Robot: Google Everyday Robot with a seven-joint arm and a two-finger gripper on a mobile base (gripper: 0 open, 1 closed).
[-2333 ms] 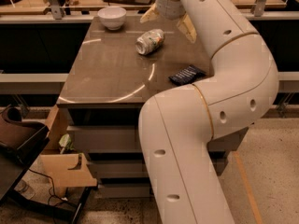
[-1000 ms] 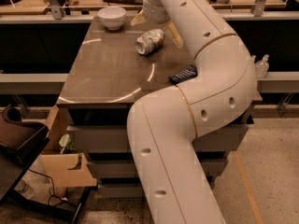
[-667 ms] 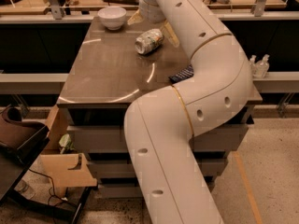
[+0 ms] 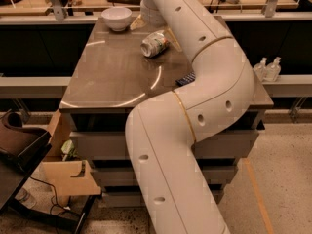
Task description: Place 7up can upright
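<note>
Most of the claw [image 4: 140, 21] was hidden behind the arm [image 4: 195, 33], opening untellable, just beyond the 7up can [image 4: 155, 44] lying sideways on the desk [image 4: 107, 77].

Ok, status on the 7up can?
Hand at far end of table, mostly hidden by arm. 7up can on its side just beside it. White bowl stands apart.

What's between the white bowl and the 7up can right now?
Camera view: bare tabletop, except the gripper hanging just behind the 7up can, toward the white bowl.
</note>
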